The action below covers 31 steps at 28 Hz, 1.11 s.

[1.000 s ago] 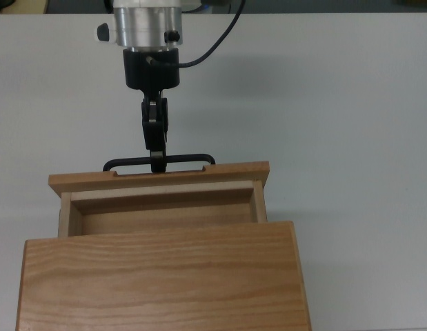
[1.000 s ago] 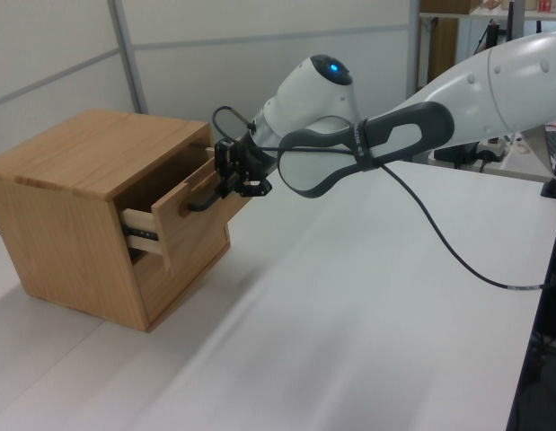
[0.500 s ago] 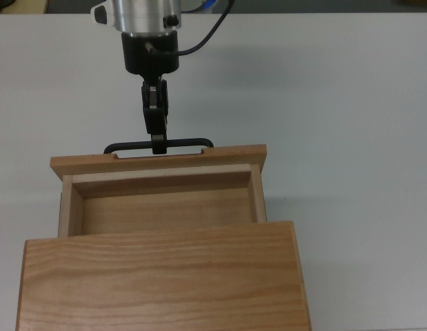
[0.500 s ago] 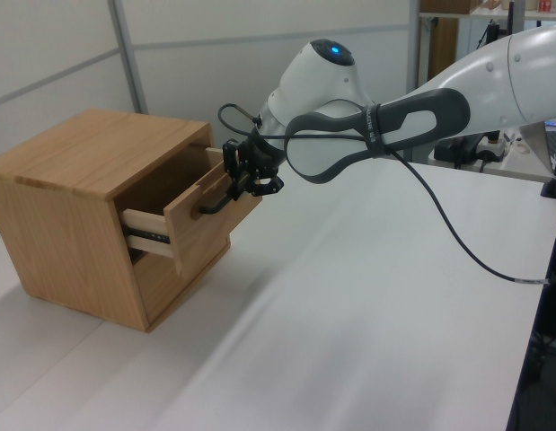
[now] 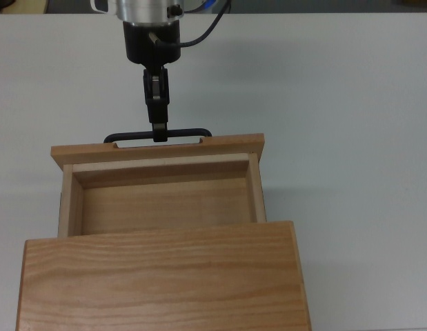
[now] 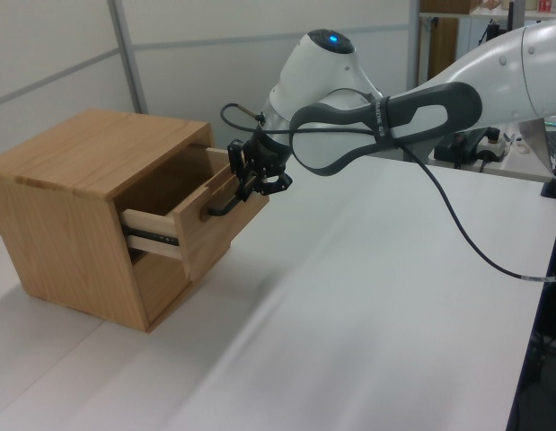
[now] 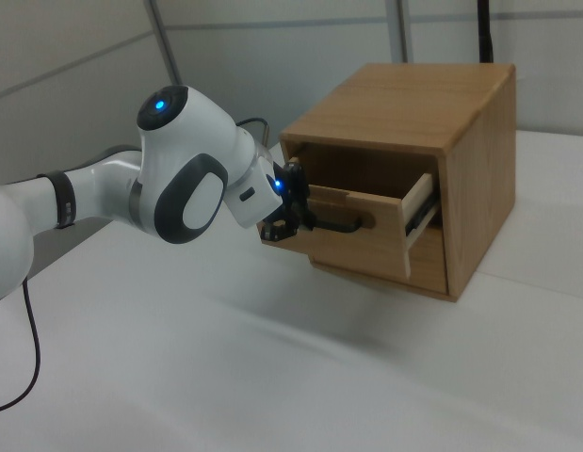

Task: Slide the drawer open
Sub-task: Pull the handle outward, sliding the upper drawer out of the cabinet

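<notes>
Wooden drawer (image 5: pixel 161 196) stood partly out of its cabinet (image 5: pixel 161 279) on the white tabletop (image 5: pixel 351 138); I saw my gripper (image 5: pixel 159 131) clamped on the black handle (image 5: pixel 185 132), nothing blocking it

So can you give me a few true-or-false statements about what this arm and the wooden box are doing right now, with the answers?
1. The drawer is partly pulled out of the cabinet. True.
2. The pincer is closed on the black bar handle. True.
3. There are tools lying inside the drawer. False: the part of its inside that shows in the top view is bare wood.
4. The pincer grips the handle at its far end, on the top view's right. False: it grips near the middle.
5. The cabinet stands on a white table. True.
6. The arm is pressing down on the cabinet top. False: it touches only the handle.
</notes>
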### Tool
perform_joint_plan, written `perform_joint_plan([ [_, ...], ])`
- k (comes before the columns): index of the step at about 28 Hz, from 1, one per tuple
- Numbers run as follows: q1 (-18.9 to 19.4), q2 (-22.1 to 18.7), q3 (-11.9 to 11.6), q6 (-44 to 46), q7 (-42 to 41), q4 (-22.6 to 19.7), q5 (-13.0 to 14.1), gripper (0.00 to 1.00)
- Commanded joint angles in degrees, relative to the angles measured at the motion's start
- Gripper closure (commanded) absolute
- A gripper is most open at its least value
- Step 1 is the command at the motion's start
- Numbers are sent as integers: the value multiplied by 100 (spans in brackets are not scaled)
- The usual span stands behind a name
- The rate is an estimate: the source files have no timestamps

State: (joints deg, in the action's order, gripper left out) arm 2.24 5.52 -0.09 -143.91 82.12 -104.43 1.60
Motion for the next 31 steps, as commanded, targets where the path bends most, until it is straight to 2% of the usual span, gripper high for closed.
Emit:
perform_joint_plan([
  [1,31,-209,-8,390,-47,-174,-142,100],
  [11,22,-235,-17,1075,-56,-121,-335,100],
  [31,-13,-419,-43,2385,-65,204,-362,100],
])
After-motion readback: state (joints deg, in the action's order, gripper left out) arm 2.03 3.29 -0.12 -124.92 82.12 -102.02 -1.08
